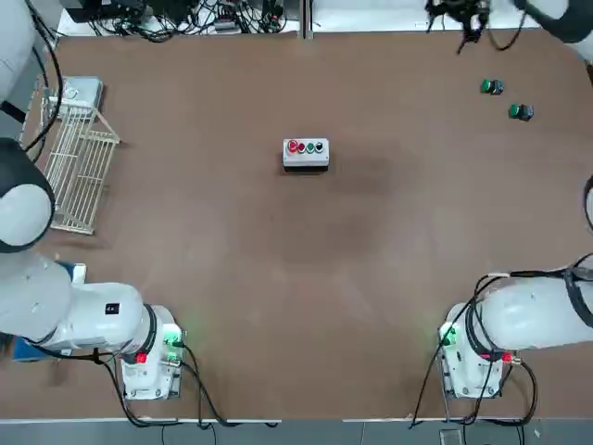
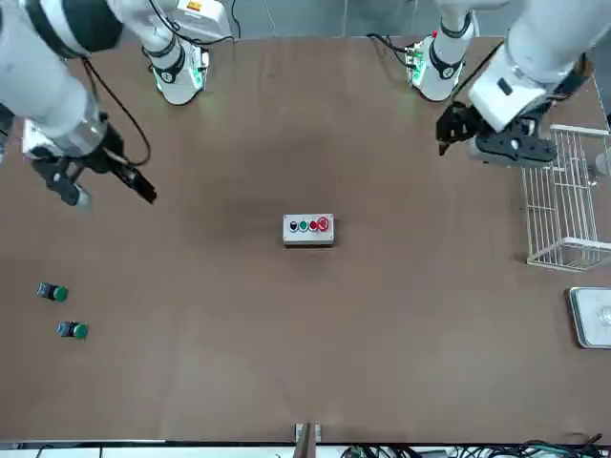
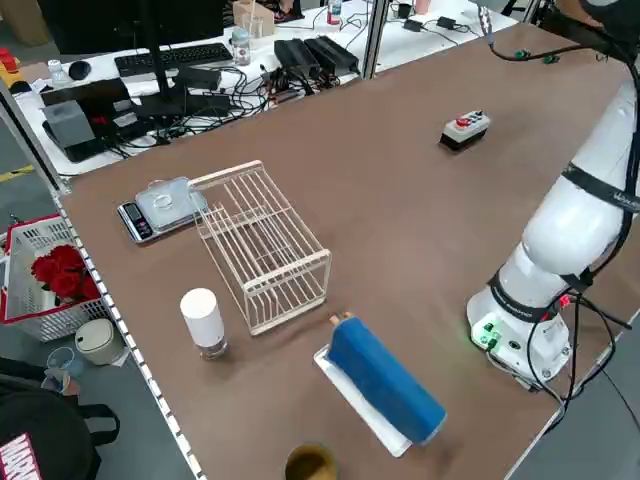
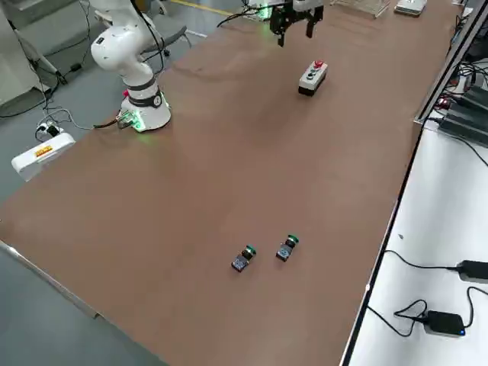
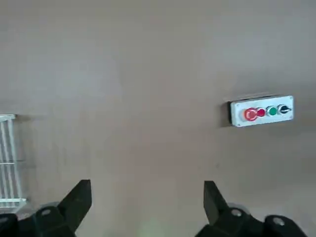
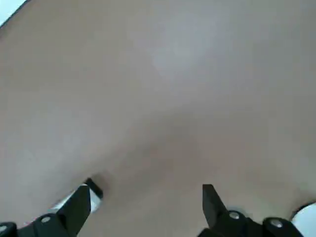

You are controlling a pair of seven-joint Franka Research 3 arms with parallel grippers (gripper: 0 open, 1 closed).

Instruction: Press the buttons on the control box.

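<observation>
Currently control box (image 1: 306, 158) lies crosswise between my left claw (image 5: 148, 181) and right claw (image 6: 146, 185), both wide open, holding nothing

A robotics lab; two robot arms (image 1: 85, 311) at a table (image 3: 400, 200); desk with monitor (image 3: 140, 22), cables (image 1: 185, 19).

In the right wrist view, a finger partly hides the control box (image 6: 95, 197). The left wrist view cuts off the rack (image 5: 9, 165).
</observation>
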